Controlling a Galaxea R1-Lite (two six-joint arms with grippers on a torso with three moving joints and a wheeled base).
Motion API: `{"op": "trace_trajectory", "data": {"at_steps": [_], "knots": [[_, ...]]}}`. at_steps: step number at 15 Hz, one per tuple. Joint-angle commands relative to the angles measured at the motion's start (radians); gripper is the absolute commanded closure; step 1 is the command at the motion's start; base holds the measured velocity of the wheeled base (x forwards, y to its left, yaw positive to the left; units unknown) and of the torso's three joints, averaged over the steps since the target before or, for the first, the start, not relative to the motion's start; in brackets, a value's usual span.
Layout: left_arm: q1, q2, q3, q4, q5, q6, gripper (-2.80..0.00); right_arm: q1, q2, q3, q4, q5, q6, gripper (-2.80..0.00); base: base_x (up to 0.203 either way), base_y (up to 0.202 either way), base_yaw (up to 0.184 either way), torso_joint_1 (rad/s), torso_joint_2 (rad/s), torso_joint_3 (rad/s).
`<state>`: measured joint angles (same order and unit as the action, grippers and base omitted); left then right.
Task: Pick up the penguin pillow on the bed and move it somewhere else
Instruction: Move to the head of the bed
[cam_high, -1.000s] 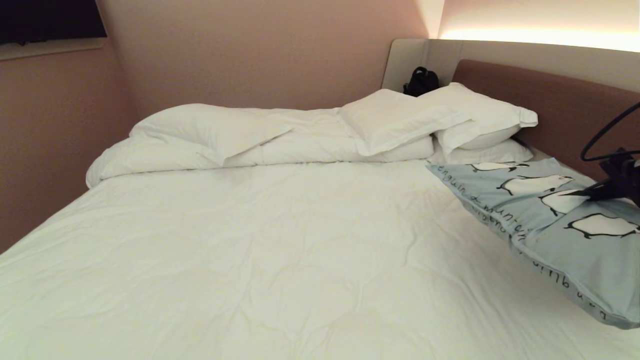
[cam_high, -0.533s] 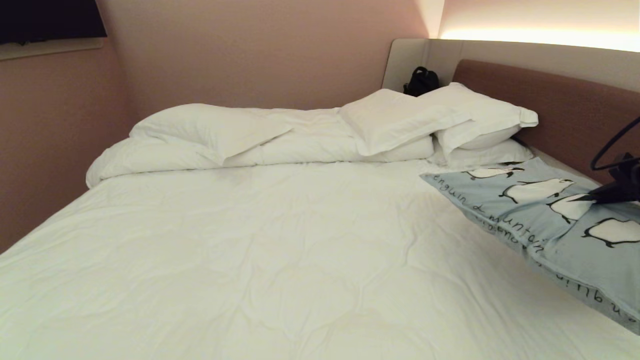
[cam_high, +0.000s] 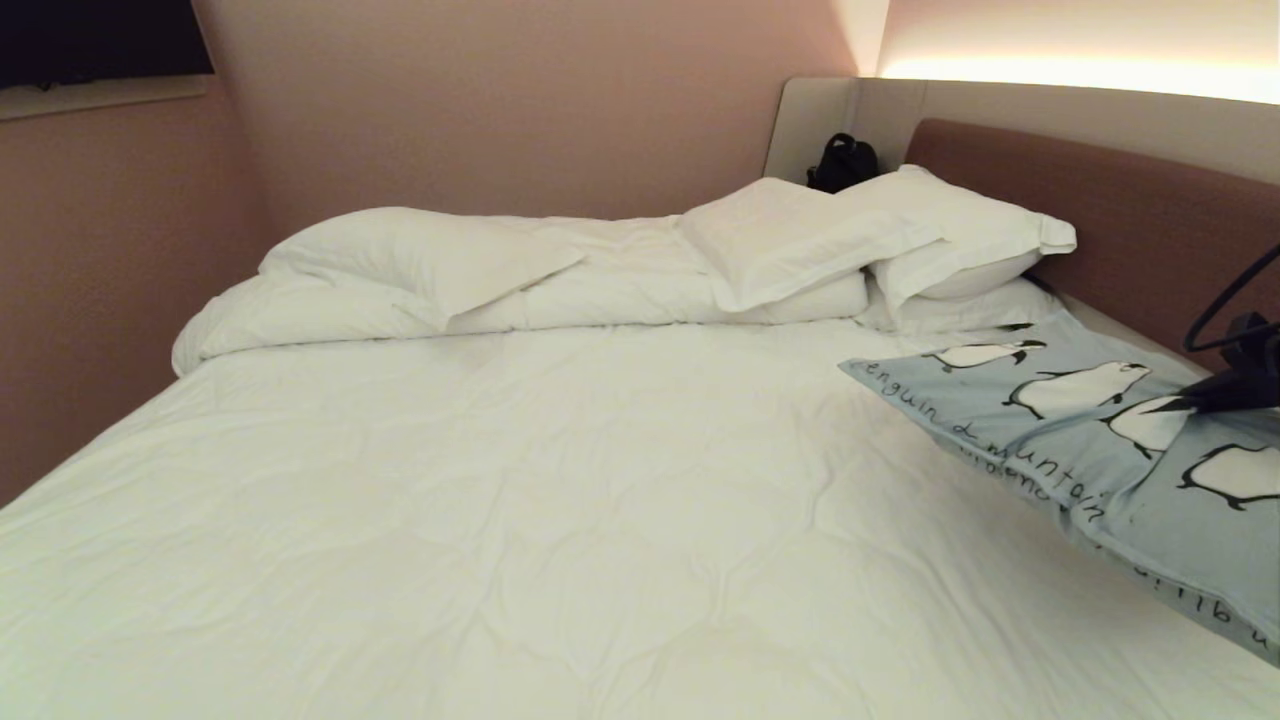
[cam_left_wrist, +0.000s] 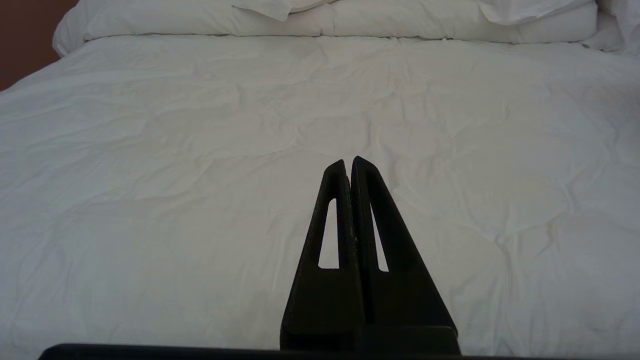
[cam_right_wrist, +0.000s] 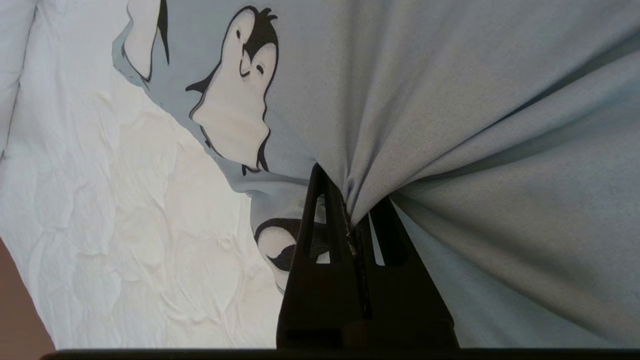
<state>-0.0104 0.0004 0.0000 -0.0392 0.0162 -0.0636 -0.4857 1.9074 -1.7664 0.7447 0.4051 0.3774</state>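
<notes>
Pink-walled bedroom w/ the bed (cam_high: 560, 480) filling your view, white duvet wrinkled all over. Your right gripper (cam_right_wrist: 350, 210) is clenched on a bunched fold of the penguin pillow (cam_high: 1080, 420); you can see the blue-grey cloth gathered into a pinch between its fingers, pleats fanning out from that spot. In the head view that gripper (cam_high: 1165, 407) comes in from the right edge, tip on the pillow's top face among the printed penguins. Pillow sits on the bed's right side, near the brown headboard (cam_high: 1100, 210), its far corner just beside the stacked white pillows (cam_high: 900, 240); its near end runs off the right edge of view. Farther left, the folded duvet roll (cam_high: 420, 280) lies along the far side. A black bag (cam_high: 842, 162) sits behind the white pillows. Your left gripper (cam_left_wrist: 350, 165) hangs over bare duvet, fingers pressed together, holding nothing.
</notes>
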Motion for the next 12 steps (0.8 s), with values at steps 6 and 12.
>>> {"op": "trace_trajectory", "data": {"at_steps": [6,12], "knots": [[0.0,0.0,0.0,-0.001,0.0,-0.001,0.0,-0.008,0.003,0.0,0.004,0.004,0.003,0.0,0.0,0.0,0.0,0.0,0.0,0.0],[0.0,0.0,0.0,0.001,0.001,-0.001,0.0,-0.014,0.004,0.001,0.004,0.004,0.003,0.0,0.001,-0.057,0.007,0.001,0.0,0.001]]}}
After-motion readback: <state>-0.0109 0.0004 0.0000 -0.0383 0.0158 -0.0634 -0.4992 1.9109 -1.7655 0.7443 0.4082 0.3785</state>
